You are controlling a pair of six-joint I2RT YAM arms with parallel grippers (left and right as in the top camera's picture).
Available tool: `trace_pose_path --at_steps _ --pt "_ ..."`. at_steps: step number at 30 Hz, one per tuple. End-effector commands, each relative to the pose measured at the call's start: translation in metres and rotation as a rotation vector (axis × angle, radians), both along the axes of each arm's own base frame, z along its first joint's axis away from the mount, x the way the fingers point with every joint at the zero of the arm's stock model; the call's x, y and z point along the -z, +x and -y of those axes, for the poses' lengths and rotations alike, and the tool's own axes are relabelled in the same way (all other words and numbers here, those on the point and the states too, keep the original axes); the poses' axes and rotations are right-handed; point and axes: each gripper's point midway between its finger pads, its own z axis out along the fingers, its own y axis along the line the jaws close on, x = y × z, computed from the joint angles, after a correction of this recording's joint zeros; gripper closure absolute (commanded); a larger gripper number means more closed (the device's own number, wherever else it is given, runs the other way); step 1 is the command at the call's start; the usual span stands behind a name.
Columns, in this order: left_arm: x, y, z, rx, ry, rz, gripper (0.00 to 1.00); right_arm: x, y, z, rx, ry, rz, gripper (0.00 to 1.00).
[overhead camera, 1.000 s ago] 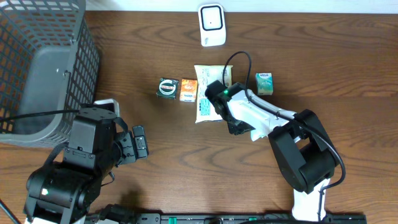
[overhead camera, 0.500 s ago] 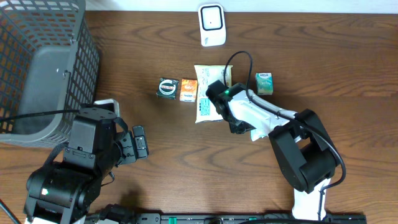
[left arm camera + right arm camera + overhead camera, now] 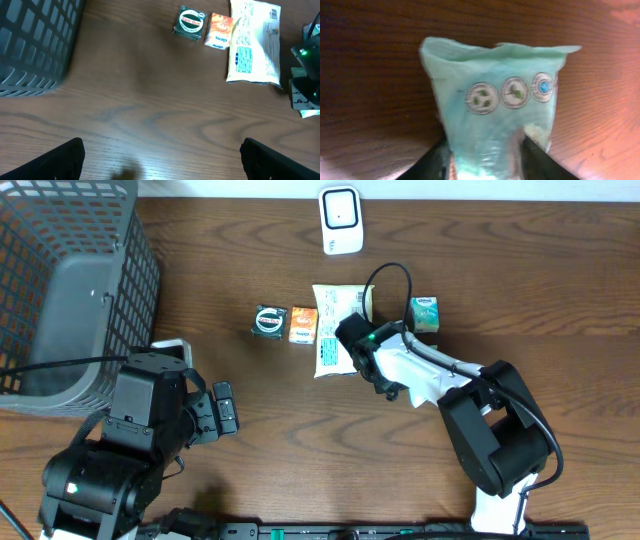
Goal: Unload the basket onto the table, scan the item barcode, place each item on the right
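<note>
The white scanner (image 3: 340, 220) stands at the far edge of the table (image 3: 560, 280), and everything here is best placed from it. The big white packet (image 3: 324, 352) lies flat on the robot's side of the scanner, near it but not touching. Its long axis runs from the scanner back towards the robot.

The right gripper (image 3: 352, 338) is down over the near end of a small teal packet, to the right of the big white one. In the right wrist view its fingers (image 3: 536, 159) sit against either flank of the packet, with the crimped end pointing out ahead of them. Whether they have truly clamped it I cannot tell (the wrapper looks pinched in at the bottom, but that could be how it lies).

The left gripper (image 3: 161, 147) hangs well off to the basket side of the scanner, fingers spread wide with nothing between them, so the right arm is plainly the nearer one.

My guess is that once the grip is sure, the packet needs lifting and turning so its printed face meets the scanner.
</note>
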Motion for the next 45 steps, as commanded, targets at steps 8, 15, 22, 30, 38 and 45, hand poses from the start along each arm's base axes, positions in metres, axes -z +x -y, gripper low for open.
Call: trace_pose_path --at_steps 8,15,22,30,38,45 --pt "0.000 0.000 -0.001 -0.001 0.002 0.003 0.02 0.027 -0.022 0.005 0.047 0.222 -0.270 0.99" --pt "0.000 0.000 -0.001 -0.001 0.002 0.003 0.02 -0.022 -0.003 -0.028 -0.009 0.646 -0.404 0.99" --pt "0.000 0.000 -0.001 -0.001 0.002 0.003 0.02 -0.092 0.007 -0.068 -0.181 1.290 -0.426 0.99" --pt "0.000 0.000 -0.001 -0.001 0.002 0.003 0.02 -0.110 -0.007 -0.060 -0.166 1.663 -0.385 0.99" --pt "0.000 0.000 -0.001 -0.001 0.002 0.003 0.02 -0.052 -0.027 -0.027 0.074 1.626 -0.381 0.99" --pt "0.000 0.000 -0.001 -0.001 0.002 0.003 0.02 -0.012 -0.023 0.029 0.274 1.332 -0.369 0.89"
